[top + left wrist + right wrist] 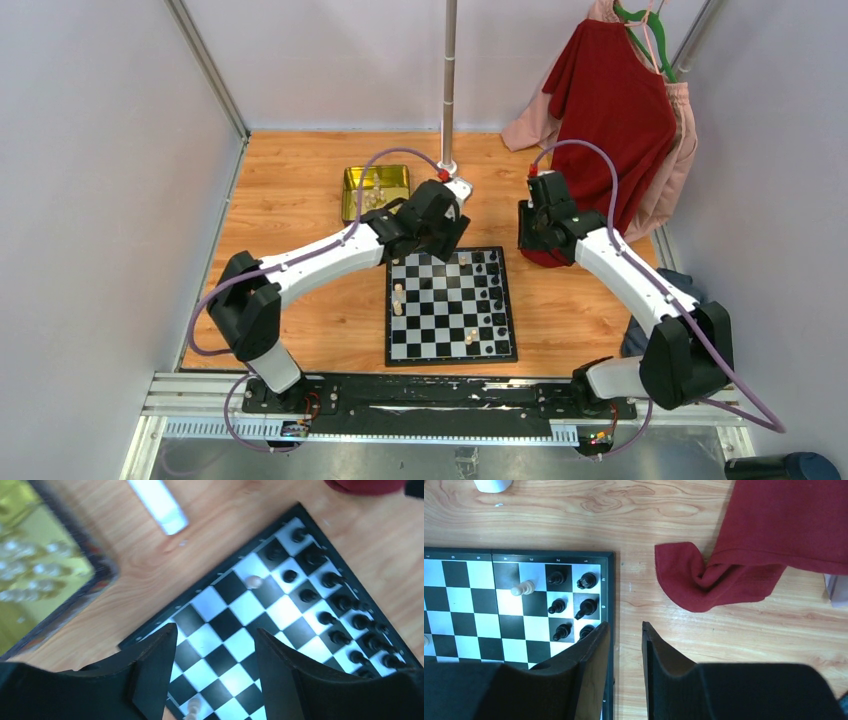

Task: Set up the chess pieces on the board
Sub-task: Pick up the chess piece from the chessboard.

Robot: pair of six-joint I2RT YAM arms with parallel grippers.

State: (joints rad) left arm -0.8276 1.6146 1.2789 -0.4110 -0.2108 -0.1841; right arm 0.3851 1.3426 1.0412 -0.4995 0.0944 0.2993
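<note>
The board [450, 305] lies flat on the wooden table between the arms. Black chess pieces [493, 290] stand in two files along its right side [340, 600] [574, 605]. A cream piece [254, 581] stands near the far edge [523, 588]. Other cream pieces [398, 298] stand on the left edge file, one of them [194, 707] below my left fingers. My left gripper [215, 640] hangs open and empty over the board's far left part. My right gripper [624, 627] is open by a narrow gap, empty, over bare wood just off the board's right edge.
A gold tin [375, 190] holding several cream pieces [20, 570] sits beyond the board's far left corner. A metal pole [449, 80] stands on a white base [160, 505] behind the board. Red cloth [704, 580] hangs from the clothes [610, 90] onto the table at right.
</note>
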